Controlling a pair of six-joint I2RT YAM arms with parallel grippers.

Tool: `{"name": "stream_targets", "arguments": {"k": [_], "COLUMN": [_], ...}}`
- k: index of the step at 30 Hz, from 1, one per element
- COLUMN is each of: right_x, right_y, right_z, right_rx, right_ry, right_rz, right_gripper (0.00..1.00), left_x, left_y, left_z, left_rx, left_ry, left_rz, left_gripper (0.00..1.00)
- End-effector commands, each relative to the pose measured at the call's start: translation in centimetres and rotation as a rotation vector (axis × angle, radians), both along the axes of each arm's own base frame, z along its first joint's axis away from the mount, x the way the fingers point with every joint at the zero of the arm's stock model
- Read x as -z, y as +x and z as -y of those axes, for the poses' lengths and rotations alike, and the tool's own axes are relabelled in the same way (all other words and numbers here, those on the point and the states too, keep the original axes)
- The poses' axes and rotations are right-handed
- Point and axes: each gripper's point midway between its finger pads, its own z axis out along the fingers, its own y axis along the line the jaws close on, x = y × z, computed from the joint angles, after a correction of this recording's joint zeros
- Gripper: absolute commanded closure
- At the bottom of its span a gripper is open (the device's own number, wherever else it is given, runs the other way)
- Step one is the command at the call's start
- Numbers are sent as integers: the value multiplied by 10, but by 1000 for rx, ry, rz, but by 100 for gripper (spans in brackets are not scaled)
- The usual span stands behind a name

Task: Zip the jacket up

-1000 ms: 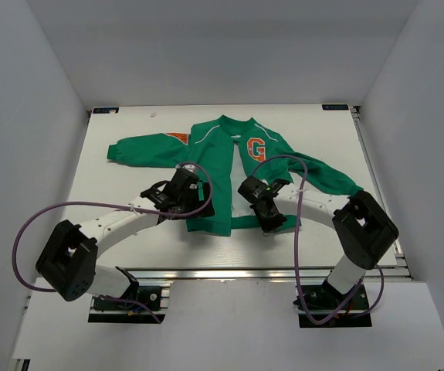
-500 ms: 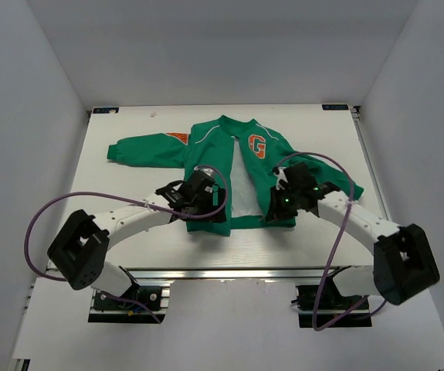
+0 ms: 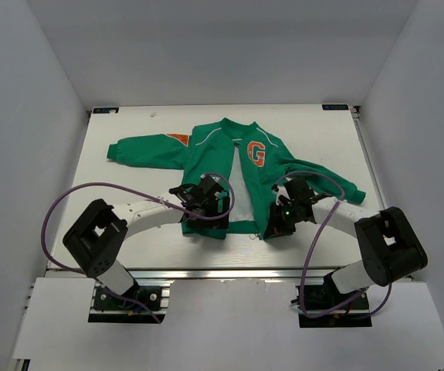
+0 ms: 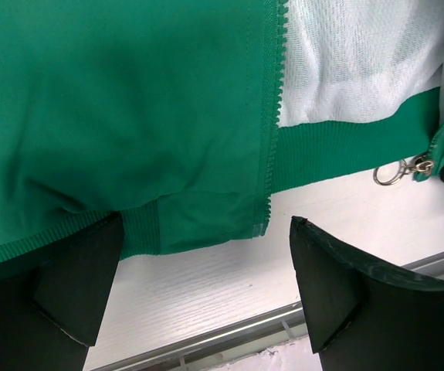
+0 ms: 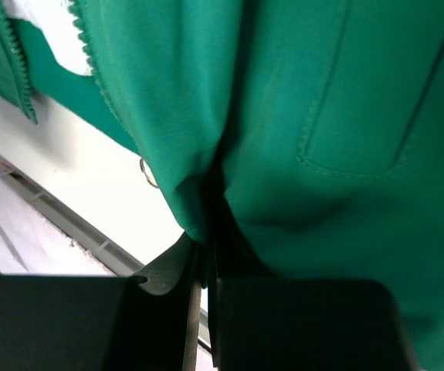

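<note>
The green jacket (image 3: 206, 151) lies flat with its front open and the white lining (image 3: 241, 185) showing. My left gripper (image 3: 212, 215) is open over the bottom hem of the left front panel; in the left wrist view (image 4: 206, 232) its fingers straddle the lower end of the zipper teeth (image 4: 270, 116). My right gripper (image 3: 274, 228) is shut on the jacket (image 5: 345, 93) at the bottom corner of the right front panel, pinching green fabric (image 5: 206, 255). The metal zipper pull ring (image 4: 395, 171) hangs at that corner and also shows in the right wrist view (image 5: 148, 171).
The jacket's hem lies close to the table's near edge, where an aluminium rail (image 3: 229, 272) runs; it shows in the left wrist view (image 4: 229, 328). White walls enclose the table on three sides. Both arms' purple cables (image 3: 75, 201) loop above the table.
My right gripper moved only slightly at the right panel's bottom corner and stayed shut on it. My left gripper slid right along the hem to the zipper edge.
</note>
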Motion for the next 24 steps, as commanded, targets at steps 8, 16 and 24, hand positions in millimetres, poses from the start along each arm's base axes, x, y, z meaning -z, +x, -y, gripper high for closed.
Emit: {"name": "stream_targets", "arguments": {"k": [8,16,24], "right_x": [-3,-7,-7], "right_y": [18,17,19], "right_z": [10,7,12], "right_rx": [37,29,48], "right_ry": [-62,-38,-63], "right_rz": [96,102,120], "right_gripper": [92,92,92], "left_x": [3,21,35], "left_y": [4,5,-3], "left_z": [5,-2,-8], "left_rx": [-18,-61,-56], "left_ry": [16,79,191], "left_rz": [1,-11,-12], "left_gripper": [6,15,25]}}
